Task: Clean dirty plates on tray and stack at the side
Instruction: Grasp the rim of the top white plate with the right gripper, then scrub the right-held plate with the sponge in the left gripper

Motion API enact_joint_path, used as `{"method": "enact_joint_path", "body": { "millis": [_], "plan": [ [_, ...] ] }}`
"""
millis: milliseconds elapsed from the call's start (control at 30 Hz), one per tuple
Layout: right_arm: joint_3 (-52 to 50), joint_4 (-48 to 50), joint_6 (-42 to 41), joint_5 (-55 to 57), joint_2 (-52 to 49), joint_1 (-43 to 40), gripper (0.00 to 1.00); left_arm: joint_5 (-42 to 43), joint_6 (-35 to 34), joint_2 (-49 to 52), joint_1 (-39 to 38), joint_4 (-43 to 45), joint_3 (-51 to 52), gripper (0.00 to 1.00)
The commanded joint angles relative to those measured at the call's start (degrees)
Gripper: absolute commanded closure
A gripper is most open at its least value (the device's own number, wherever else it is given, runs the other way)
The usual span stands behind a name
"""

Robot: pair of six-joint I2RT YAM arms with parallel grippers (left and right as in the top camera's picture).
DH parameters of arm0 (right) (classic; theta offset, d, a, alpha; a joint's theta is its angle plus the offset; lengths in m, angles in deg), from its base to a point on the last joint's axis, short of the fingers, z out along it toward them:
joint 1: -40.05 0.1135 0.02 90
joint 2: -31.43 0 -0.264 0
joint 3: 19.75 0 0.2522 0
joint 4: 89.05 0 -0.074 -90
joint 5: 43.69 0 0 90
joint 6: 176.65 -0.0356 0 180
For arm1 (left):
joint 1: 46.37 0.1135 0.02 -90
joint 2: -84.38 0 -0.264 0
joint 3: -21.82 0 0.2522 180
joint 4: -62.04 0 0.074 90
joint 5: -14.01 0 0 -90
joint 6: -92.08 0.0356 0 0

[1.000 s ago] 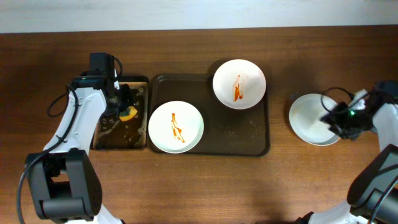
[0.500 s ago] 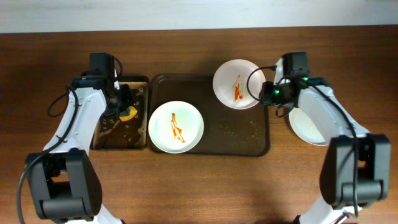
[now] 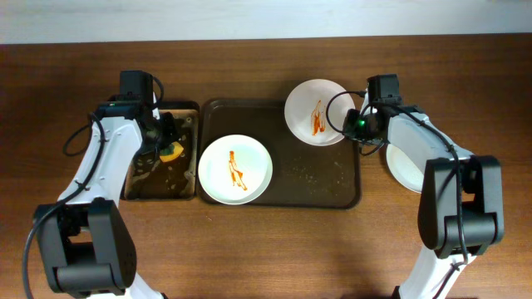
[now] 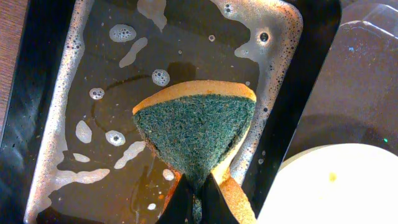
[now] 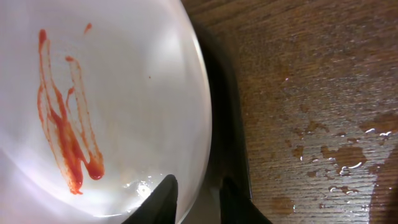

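- Nearest, on the table: brown tray, long sides running 9 to 3 o'clock.
- At its 8 o'clock end, flat inside the rim: near plate, orange-red streaks across the centre.
- At 3 o'clock of the tray, apart from it on the wood: clean plate, plain white, partly under the right arm.
- Just beside the tray at 9 o'clock: black tray of soapy water.
- Over that water: left gripper, clamped tight on a green-and-yellow sponge.
- Farthest, at the tray's 1 o'clock corner, overhanging its far rim: far plate, streaked red.
- At that plate's 3 o'clock rim: right gripper, fingers parted, straddling the rim, one inside, one outside.
- Further towards 3 o'clock: droplets on the wood.
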Motion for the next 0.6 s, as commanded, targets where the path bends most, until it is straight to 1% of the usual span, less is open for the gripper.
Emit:
{"method": "enact_joint_path", "body": {
  "millis": [0,100,233,267,333,433,500,567],
  "plan": [
    [0.59,-0.09,-1.79,-0.50,-1.18,0.81,0.78,-0.17,0.46,-0.50,0.09,-0.07,-0.68,1.00],
    [0.59,0.00,-2.21,-0.52,-1.90,1.29,0.82,-0.17,0.46,-0.50,0.07,-0.09,-0.68,1.00],
    [0.59,-0.63,-2.03,-0.52,-1.92,1.27,0.91,-0.15,0.46,-0.50,0.09,-0.07,-0.68,1.00],
    [0.59,-1.44,-2.01,-0.59,-1.90,1.27,0.94,0.50,0.48,-0.50,0.09,-0.07,-0.68,1.00],
    [0.59,-3.43,-1.97,-0.55,-1.90,1.27,0.96,3.63,0.48,-0.50,0.09,0.15,-0.68,1.00],
    [0.59,-7.10,0.31,-0.57,-1.79,1.27,0.96,10.49,0.96,-0.50,-0.31,0.92,-0.68,1.00],
    [0.59,-9.51,0.46,-0.59,-1.64,1.27,0.96,15.61,1.42,-0.50,-1.51,2.27,-0.68,1.00],
    [0.59,-12.39,0.81,-1.44,-1.46,1.29,0.96,21.88,1.38,-0.50,-4.42,5.25,-0.68,1.00]
  ]
}}
